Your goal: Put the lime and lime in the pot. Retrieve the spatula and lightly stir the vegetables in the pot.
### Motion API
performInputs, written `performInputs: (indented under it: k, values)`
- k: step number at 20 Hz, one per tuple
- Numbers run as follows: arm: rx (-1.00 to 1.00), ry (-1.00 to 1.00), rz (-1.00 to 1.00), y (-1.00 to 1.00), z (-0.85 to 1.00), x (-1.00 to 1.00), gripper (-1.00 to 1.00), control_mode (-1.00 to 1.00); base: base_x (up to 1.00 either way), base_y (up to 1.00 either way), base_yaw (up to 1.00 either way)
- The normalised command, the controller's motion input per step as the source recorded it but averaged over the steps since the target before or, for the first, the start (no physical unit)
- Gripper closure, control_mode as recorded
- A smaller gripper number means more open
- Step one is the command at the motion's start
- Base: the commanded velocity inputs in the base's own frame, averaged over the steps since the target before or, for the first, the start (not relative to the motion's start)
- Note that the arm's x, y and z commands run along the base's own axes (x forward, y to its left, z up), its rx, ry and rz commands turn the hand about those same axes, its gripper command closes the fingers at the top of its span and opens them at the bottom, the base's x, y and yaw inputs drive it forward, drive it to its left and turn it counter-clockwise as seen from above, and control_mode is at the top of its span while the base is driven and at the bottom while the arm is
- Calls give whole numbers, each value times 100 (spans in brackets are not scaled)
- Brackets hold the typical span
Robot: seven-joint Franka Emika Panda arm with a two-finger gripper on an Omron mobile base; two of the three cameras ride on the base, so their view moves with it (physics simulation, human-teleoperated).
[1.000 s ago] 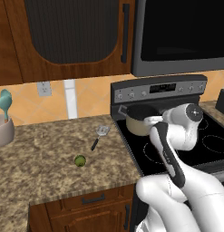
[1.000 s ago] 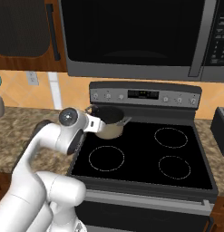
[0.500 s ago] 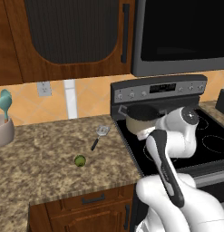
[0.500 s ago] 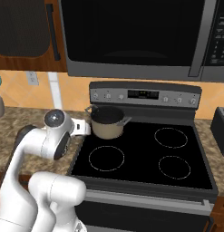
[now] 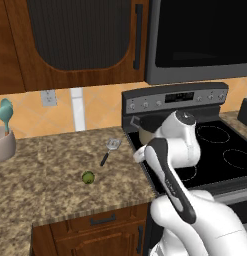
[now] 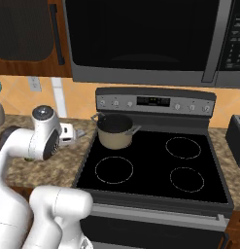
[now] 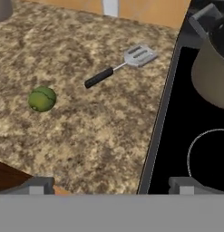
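With fingers spread and empty, I have swung the gripper (image 6: 80,133) from the pot (image 6: 114,131) toward the counter's (image 5: 55,175) spatula, the next pickup.

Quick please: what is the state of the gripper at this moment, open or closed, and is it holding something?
Gripper: open, jaws wide apart, holding nothing; it hangs over the counter edge beside the stove.
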Motion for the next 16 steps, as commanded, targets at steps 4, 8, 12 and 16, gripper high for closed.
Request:
performInputs:
  k: [4, 8, 12, 16]
  values:
    - [-2, 16, 8, 72, -4, -1, -100, -100, 0, 0, 0]
    - [-6, 8, 5, 21, -9, 0, -100, -100, 0, 0, 0]
    - [-5, 2, 0, 34, -8, 0, -100, -100, 0, 0, 0]
    - [-5, 19, 0, 67, 0, 0, -100, -100, 0, 0, 0]
